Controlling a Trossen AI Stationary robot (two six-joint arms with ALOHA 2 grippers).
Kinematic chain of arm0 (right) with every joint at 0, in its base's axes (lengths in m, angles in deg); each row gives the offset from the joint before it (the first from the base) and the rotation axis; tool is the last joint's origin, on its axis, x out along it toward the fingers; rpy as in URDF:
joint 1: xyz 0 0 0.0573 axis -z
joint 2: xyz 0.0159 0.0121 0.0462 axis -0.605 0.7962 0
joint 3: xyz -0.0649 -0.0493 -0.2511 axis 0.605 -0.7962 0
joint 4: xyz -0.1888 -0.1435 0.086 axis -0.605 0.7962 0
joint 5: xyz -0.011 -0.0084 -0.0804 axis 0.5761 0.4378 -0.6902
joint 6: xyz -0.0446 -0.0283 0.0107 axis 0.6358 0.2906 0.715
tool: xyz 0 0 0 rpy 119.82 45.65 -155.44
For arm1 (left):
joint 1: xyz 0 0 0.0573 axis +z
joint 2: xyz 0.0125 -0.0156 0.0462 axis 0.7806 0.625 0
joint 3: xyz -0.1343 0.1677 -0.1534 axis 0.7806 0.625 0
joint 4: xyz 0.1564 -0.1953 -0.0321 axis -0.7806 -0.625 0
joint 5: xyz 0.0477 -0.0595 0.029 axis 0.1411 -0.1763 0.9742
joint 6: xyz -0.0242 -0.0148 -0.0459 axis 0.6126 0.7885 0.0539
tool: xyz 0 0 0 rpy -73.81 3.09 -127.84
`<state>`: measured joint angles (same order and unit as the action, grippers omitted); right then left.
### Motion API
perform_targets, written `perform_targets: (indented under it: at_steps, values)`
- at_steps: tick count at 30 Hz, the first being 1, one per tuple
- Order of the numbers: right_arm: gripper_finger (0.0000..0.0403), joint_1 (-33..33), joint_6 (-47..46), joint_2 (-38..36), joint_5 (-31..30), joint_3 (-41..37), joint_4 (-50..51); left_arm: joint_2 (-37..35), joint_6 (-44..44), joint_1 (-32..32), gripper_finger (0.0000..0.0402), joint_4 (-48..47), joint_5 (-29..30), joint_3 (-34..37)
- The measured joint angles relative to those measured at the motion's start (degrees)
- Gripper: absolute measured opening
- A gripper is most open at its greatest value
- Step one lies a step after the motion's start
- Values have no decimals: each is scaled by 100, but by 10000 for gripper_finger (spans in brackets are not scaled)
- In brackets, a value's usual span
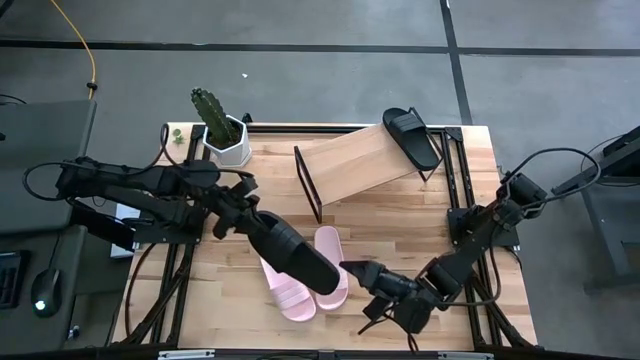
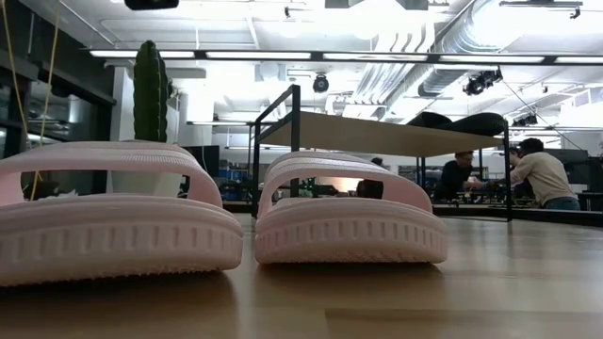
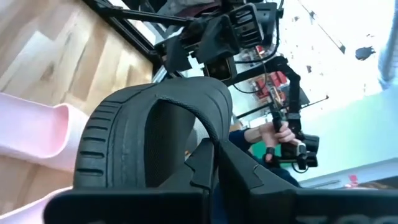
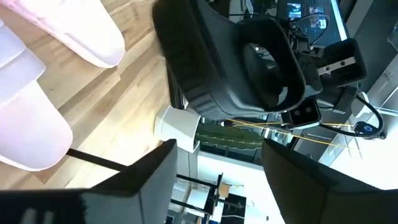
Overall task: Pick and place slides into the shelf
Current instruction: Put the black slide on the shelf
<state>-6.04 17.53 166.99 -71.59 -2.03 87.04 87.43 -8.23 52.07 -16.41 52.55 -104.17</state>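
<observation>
Across the butcher-block table (image 1: 230, 290) you see the left gripper (image 1: 262, 228) clamped on a black slide (image 1: 295, 252), holding it in the air above the two pink slides (image 1: 300, 290) lying side by side near the front edge. Your right gripper (image 1: 362, 273) sits just beside that slide's free end, its fingers (image 4: 140, 180) spread wide and gripping nothing. Further back, the shelf (image 1: 365, 160) stands tilted across the table with the other black slide (image 1: 412, 136) on its right end, and a potted cactus (image 1: 215, 120) stands at the back left.
</observation>
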Motion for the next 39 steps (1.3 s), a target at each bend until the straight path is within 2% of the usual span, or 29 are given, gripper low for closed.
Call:
perform_targets:
  at_steps: [4,8,19,28,39]
  values:
    - [265,-4,-3,0,31,0,-73,-22,12,0,10,-24,9,0]
    - [278,-2,60,0,91,0,-106,-22,12,0,15,-33,40,0]
    - [279,-2,363,67,587,-2,-466,-22,6,0,17,-29,191,0]
    - [279,19,942,287,533,-2,-1080,-15,10,0,17,243,255,0]
    - [279,51,950,295,493,-2,-1296,-15,32,0,17,236,262,0]
